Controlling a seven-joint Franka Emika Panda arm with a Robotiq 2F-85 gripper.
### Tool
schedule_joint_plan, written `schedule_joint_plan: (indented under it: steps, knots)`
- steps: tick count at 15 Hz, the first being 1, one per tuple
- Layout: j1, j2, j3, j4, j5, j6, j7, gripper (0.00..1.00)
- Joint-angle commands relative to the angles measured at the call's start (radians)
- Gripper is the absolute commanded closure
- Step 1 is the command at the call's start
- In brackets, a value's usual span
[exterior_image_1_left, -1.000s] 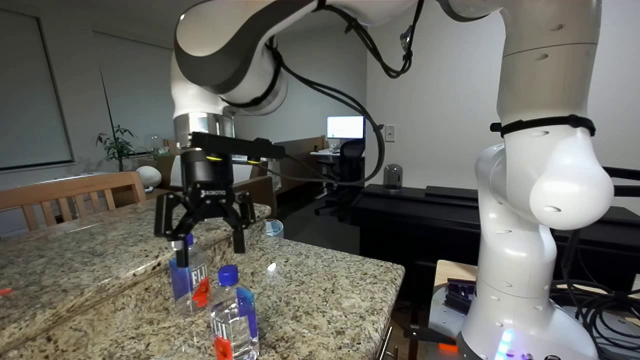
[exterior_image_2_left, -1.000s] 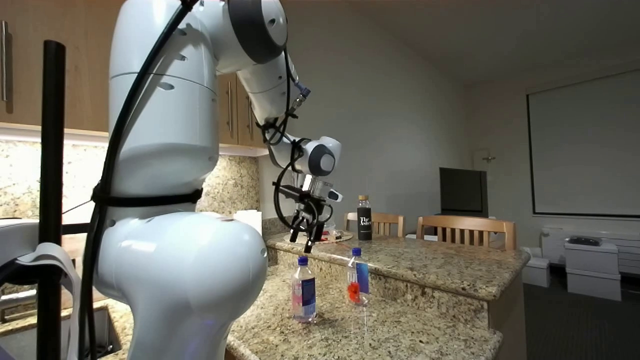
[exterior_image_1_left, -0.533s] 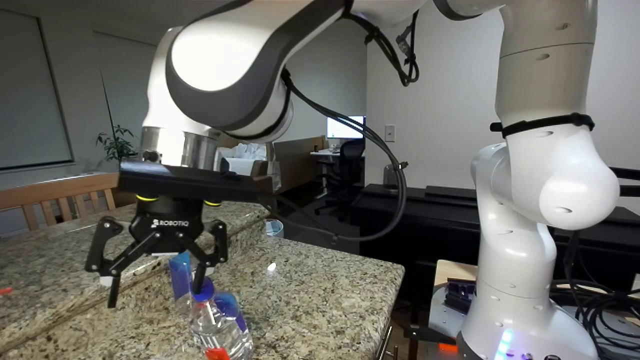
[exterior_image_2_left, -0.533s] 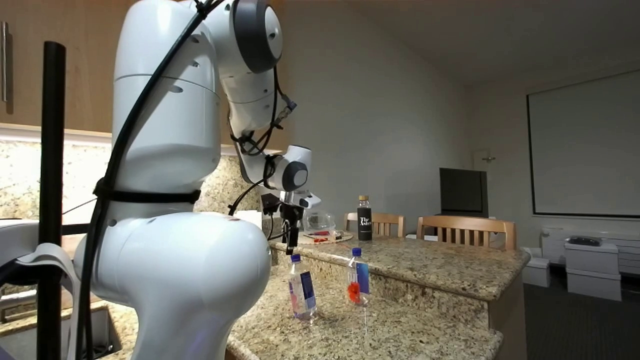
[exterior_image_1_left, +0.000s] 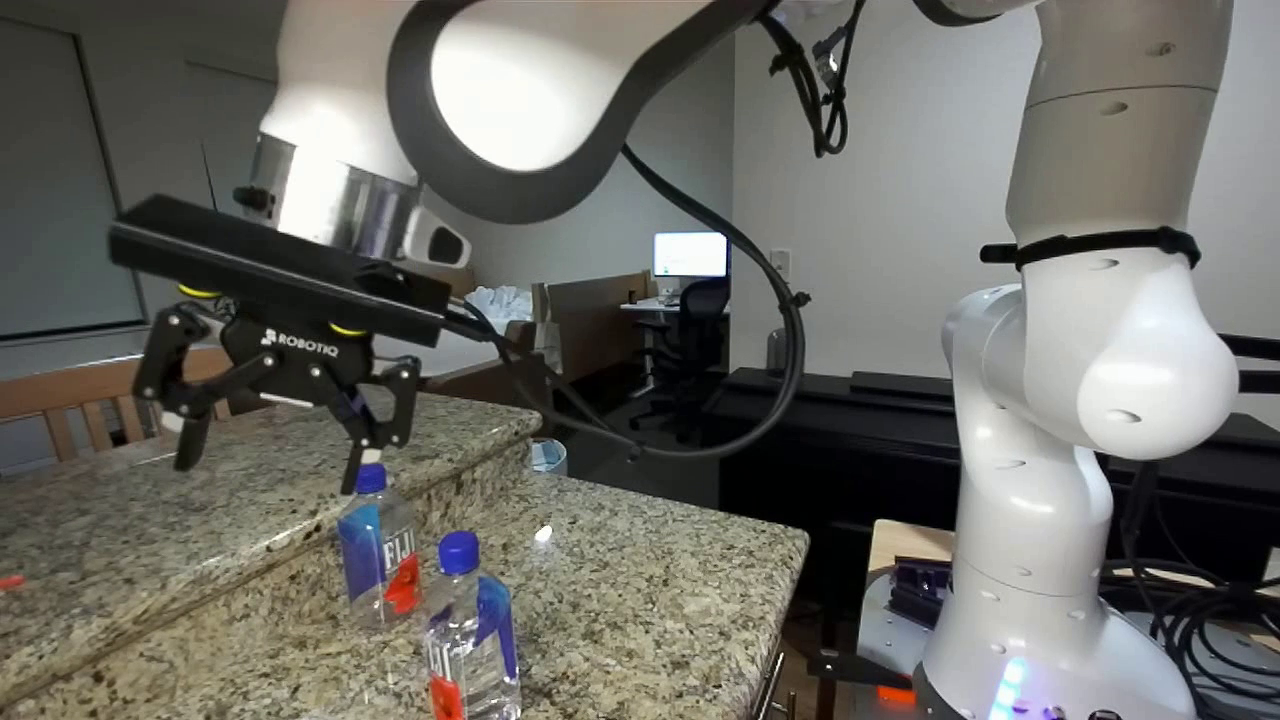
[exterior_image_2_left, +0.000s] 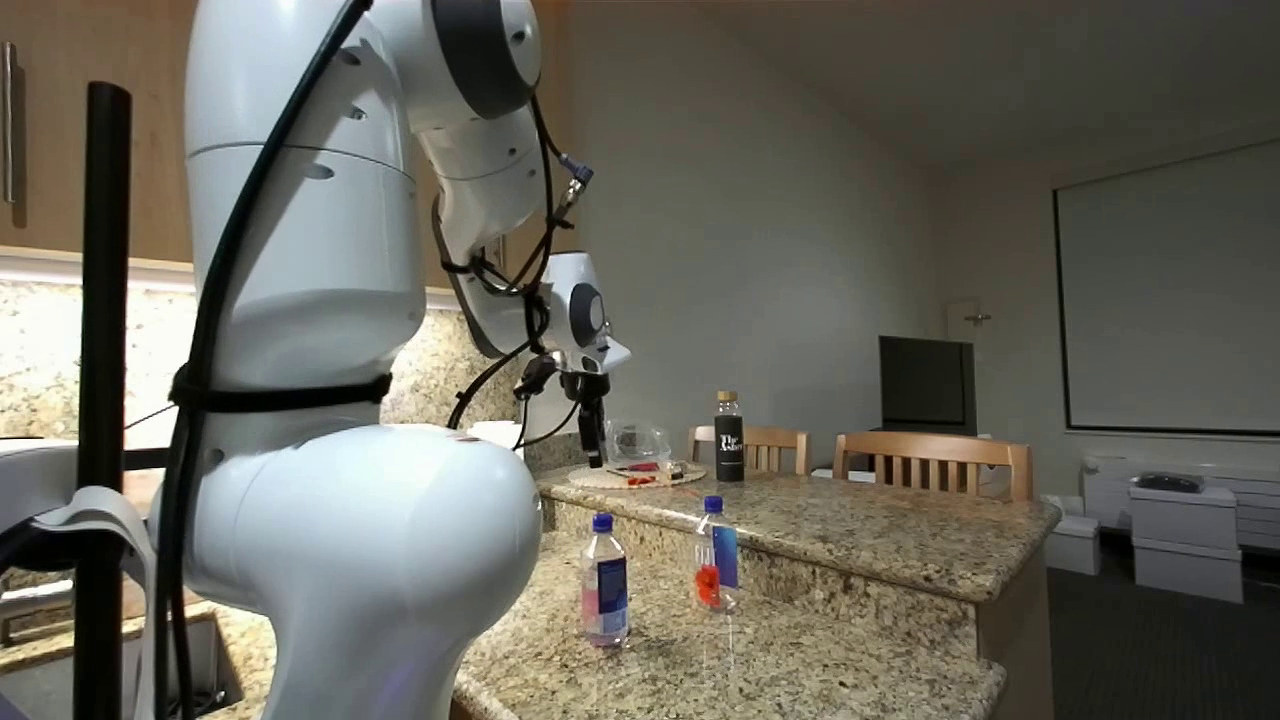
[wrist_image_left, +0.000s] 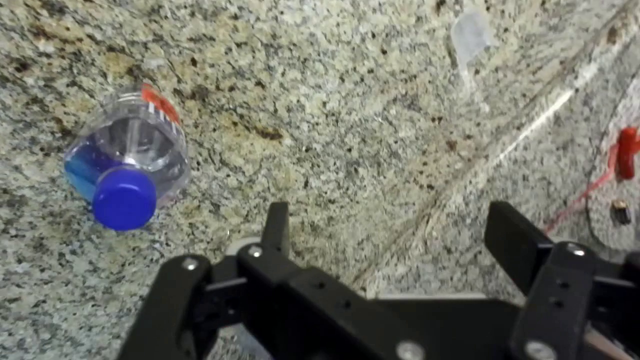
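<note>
The gripper (exterior_image_1_left: 270, 475) hangs tilted, its fingers spread wide with only air between them. Below and clear of it, I see a water bottle (exterior_image_2_left: 605, 595) and a second bottle (exterior_image_2_left: 718, 560) standing upright, apart, on the lower counter (exterior_image_2_left: 800, 660). A black flask (exterior_image_2_left: 729, 450) and a round mat (exterior_image_2_left: 600, 481) sit on the raised ledge (exterior_image_2_left: 880, 520).

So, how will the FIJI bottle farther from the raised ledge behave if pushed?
The FIJI bottle will probably tip if pushed high: it stands tall on a narrow base. Pushed low, it may slide on the shiny counter. Fill level is unclear.
</note>
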Motion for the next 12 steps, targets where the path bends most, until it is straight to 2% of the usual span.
schedule_joint_plan:
  steps: [1, 3, 5, 9, 12]
  knots:
    - [-0.050, -0.077, 0.041, -0.006, -0.207, -0.097, 0.265, 0.00]
    - [-0.052, -0.086, 0.075, 0.014, -0.280, -0.234, 0.388, 0.00]
    - [-0.041, -0.092, 0.095, 0.032, -0.281, -0.383, 0.454, 0.00]
    - [-0.018, -0.088, 0.107, 0.036, -0.167, -0.617, 0.506, 0.00]
    - [-0.016, -0.110, 0.087, -0.004, -0.028, -0.643, 0.494, 0.00]
